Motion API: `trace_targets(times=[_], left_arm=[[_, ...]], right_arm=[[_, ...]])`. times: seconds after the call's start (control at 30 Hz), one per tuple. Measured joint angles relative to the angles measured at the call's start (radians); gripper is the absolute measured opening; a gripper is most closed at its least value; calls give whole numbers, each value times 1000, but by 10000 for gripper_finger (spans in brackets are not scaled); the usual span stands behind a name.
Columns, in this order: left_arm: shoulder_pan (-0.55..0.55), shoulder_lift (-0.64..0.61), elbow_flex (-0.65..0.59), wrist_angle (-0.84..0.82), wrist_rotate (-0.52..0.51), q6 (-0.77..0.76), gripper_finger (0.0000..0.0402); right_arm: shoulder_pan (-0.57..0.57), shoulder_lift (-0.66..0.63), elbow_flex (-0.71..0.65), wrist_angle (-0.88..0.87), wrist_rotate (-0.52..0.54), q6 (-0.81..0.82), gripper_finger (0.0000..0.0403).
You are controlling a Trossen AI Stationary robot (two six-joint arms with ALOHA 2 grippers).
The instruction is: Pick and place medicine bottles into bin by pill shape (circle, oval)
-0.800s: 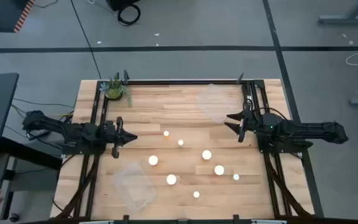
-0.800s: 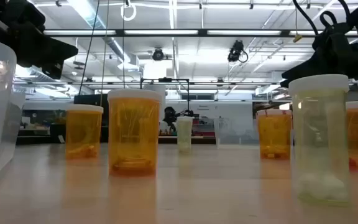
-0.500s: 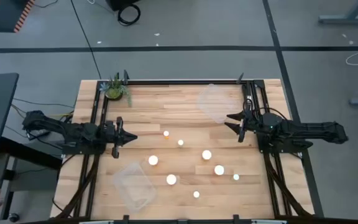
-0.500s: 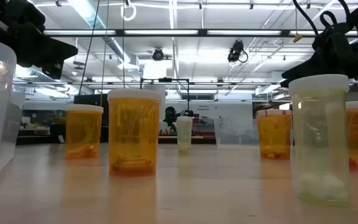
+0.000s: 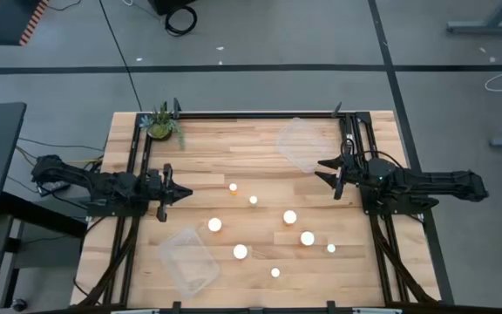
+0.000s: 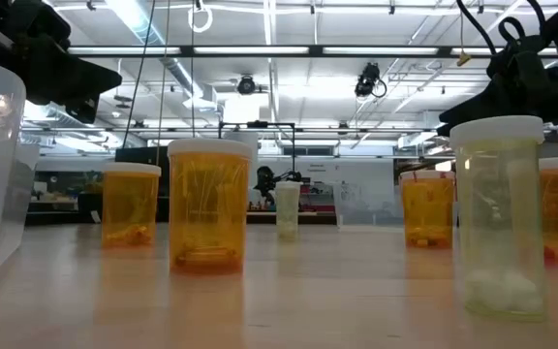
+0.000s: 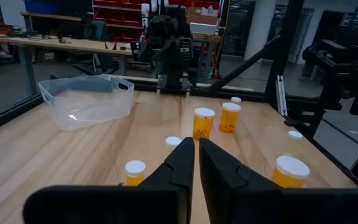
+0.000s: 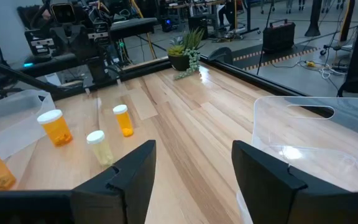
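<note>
Left gripper (image 5: 184, 193): hovering over the left side of the tabletop (image 5: 251, 144), pointing toward the centre; in the left wrist view its jaws are sitting pressed together, gripping nothing.
Right gripper (image 5: 318, 171): hovering over the right side of the tabletop, pointing toward the centre; in the right wrist view its jaws are standing wide apart with nothing between them.
Medicine bottles (image 5: 289, 217): eight are standing upright on the tabletop between the two grippers, showing as white caps from above. None is sitting inside a bin.
Bottle layout: two small caps are sitting near the middle of the tabletop, the rest are spreading toward the near edge, all apart from one another.
Low view: four orange bottles (image 6: 208, 206) and two pale clear-bodied bottles (image 6: 498, 231) are showing, all capped in white, with pills lying at their bottoms.
Far bin (image 5: 301, 145): a clear plastic bin is resting at the far right of the tabletop, just beside the right gripper.
Near bin (image 5: 188, 259): a second clear bin is resting at the near left, just beside the closest bottles.
Plant (image 5: 160, 125): a small potted plant is standing at the far left corner of the tabletop.
Contact: neither gripper is touching a bottle or a bin.
</note>
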Motion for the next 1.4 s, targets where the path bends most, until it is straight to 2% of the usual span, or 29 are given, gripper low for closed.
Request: trace_targets(times=[1.4], left_arm=[[0, 0, 0, 0, 0, -7, 30]], right_arm=[[0, 0, 0, 0, 0, 0, 218]])
